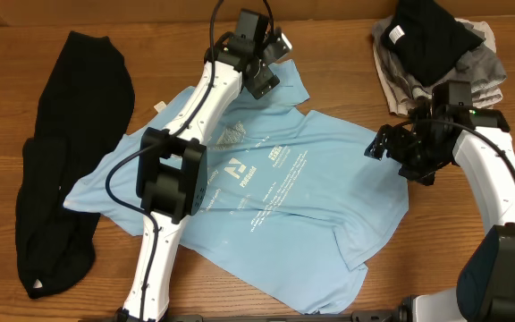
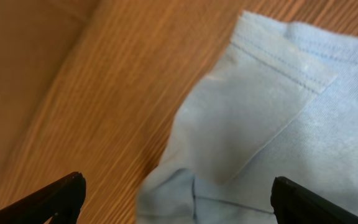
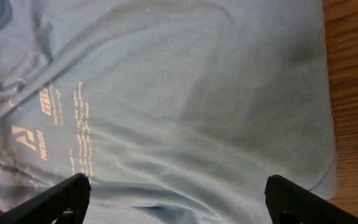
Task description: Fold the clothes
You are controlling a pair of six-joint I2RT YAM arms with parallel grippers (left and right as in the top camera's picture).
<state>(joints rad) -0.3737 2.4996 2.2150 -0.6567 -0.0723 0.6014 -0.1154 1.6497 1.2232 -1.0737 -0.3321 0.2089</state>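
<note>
A light blue T-shirt (image 1: pixel 302 206) with small white print lies spread and wrinkled on the wooden table (image 1: pixel 25 27), print side up. My left gripper (image 1: pixel 271 64) hovers over the shirt's far sleeve (image 2: pixel 253 118), open wide, with the sleeve's hem below and between its fingers (image 2: pixel 61 196). My right gripper (image 1: pixel 384 148) is over the shirt's right side, open, its fingertips (image 3: pixel 294 199) spread above wrinkled cloth (image 3: pixel 185 112). Neither gripper holds anything.
A black garment (image 1: pixel 70 161) lies in a long heap at the table's left. A pile of black and grey clothes (image 1: pixel 436 45) sits at the back right, just behind my right arm. Bare wood shows in front of the shirt.
</note>
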